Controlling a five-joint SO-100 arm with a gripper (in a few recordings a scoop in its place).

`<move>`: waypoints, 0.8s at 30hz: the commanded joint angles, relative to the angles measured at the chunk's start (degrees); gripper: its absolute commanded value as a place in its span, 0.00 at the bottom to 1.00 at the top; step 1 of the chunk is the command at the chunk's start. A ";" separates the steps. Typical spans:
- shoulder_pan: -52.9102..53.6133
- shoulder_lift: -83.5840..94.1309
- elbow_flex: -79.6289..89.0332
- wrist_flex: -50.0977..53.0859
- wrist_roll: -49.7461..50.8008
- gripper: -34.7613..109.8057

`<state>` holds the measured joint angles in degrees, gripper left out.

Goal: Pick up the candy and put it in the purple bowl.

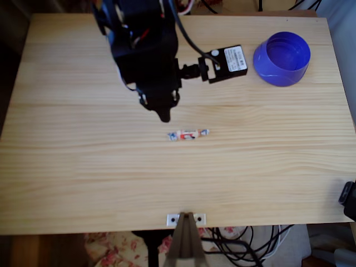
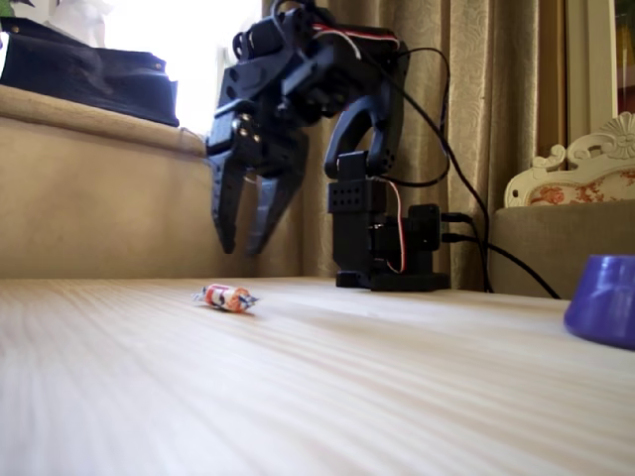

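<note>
The candy (image 1: 188, 134) (image 2: 227, 297) is a small white-and-red wrapped sweet with twisted ends. It lies flat near the middle of the wooden table (image 1: 83, 178). My black gripper (image 1: 164, 115) (image 2: 241, 248) hangs above the table just behind and to the left of the candy in the overhead view. It points down with its fingers a little apart and nothing between them, and it does not touch the candy. The purple bowl (image 1: 282, 58) (image 2: 605, 309) stands upright at the table's far right corner, well away from both.
A black box with a white label (image 1: 225, 63) sticks out from the arm toward the bowl. The arm's base (image 2: 382, 248) stands at the table's back with cables behind it. A white bracket (image 1: 186, 218) sits at the front edge, and a dark object (image 1: 349, 197) at the right edge.
</note>
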<state>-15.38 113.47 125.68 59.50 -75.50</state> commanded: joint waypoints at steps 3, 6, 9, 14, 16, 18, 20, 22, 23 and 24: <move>-1.93 -2.81 -10.81 1.23 -0.62 0.39; -2.81 -6.42 -14.94 1.41 0.88 0.39; -3.78 -9.93 -17.40 1.41 3.08 0.39; -4.13 -13.97 -18.72 0.53 6.24 0.39; -4.22 -15.47 -19.34 0.26 7.82 0.39; -4.31 -17.05 -19.86 -0.26 9.14 0.38; -4.31 -18.46 -20.48 -0.79 10.63 0.38; -4.31 -19.60 -21.18 -0.79 12.13 0.37; -4.31 -20.21 -21.80 -0.79 12.92 0.36; -4.31 -20.74 -22.32 -0.97 13.62 0.36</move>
<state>-18.54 91.85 108.37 58.54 -63.19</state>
